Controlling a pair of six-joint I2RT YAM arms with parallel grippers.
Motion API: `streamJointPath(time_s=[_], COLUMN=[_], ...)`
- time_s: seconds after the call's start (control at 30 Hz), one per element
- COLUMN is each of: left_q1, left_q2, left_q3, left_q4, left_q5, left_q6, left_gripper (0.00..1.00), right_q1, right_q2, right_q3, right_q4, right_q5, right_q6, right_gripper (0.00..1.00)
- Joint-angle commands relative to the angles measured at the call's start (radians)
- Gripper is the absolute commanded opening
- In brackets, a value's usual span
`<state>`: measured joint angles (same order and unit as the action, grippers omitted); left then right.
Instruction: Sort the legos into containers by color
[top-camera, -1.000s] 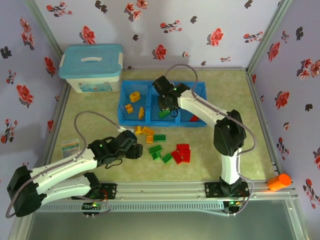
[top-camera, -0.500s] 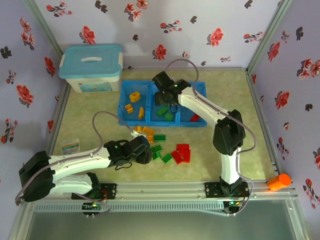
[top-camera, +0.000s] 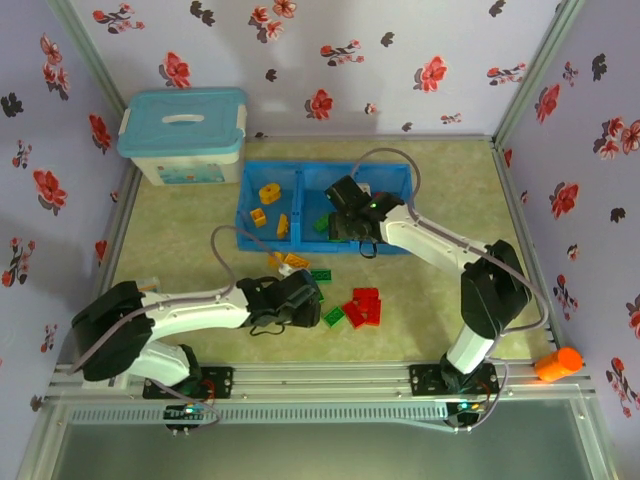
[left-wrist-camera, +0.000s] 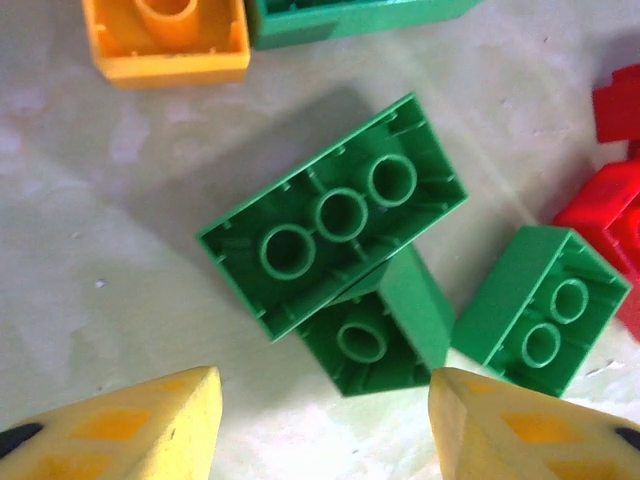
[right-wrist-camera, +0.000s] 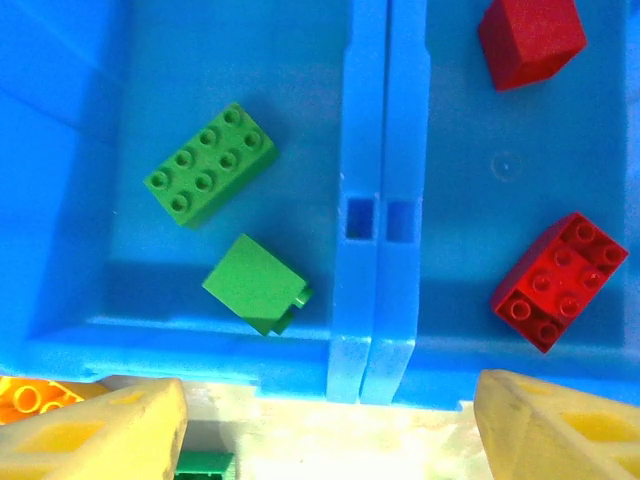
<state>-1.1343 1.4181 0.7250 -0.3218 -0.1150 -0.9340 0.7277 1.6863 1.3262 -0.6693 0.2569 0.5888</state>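
The blue tray (top-camera: 290, 167) holds orange-yellow legos (top-camera: 268, 192) in its left compartment. Its middle compartment holds two green legos (right-wrist-camera: 210, 165), and its right one two red legos (right-wrist-camera: 558, 280). My right gripper (right-wrist-camera: 330, 400) is open and empty above the tray's near wall (right-wrist-camera: 375, 350), at the divider between the middle and right compartments. My left gripper (left-wrist-camera: 322, 400) is open low over the table, just short of three upside-down green legos (left-wrist-camera: 335, 215). Red legos (top-camera: 362, 305), an orange one (top-camera: 290, 262) and a green one (top-camera: 320, 275) lie loose nearby.
A white storage box with a pale-blue lid (top-camera: 182, 135) stands at the back left, beside the tray. Flowered walls close in the table on three sides. An orange object (top-camera: 557, 363) lies at the table's front right corner. My left arm's cable (top-camera: 225, 245) loops over the table.
My left gripper has swept right across the table to the loose green legos. My right gripper has shifted right and toward the front from inside the middle compartment to the tray's near wall.
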Motion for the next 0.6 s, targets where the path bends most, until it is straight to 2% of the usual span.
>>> streamJointPath(time_s=[0.0, 0.27, 0.57], left_q1=[-0.007, -0.006, 0.0], left_q2=[0.036, 0.141, 0.158], left_q3=[0.043, 0.089, 0.085], left_q4=[0.017, -0.009, -0.067], left_q5=[0.01, 0.009, -0.041], left_q6=[-0.053, -0.066, -0.059], left_gripper=[0.57, 0.58, 0.54], right_q1=[0.006, 0.006, 0.005], right_q2=[-0.038, -0.079, -0.105], right_q3=[-0.041, -0.105, -0.175], right_q4=[0.047, 0.066, 0.103], right_q5=[-0.004, 0.004, -0.002], right_q6=[0.036, 0.046, 0.072], right_gripper=[0.75, 0.75, 0.74])
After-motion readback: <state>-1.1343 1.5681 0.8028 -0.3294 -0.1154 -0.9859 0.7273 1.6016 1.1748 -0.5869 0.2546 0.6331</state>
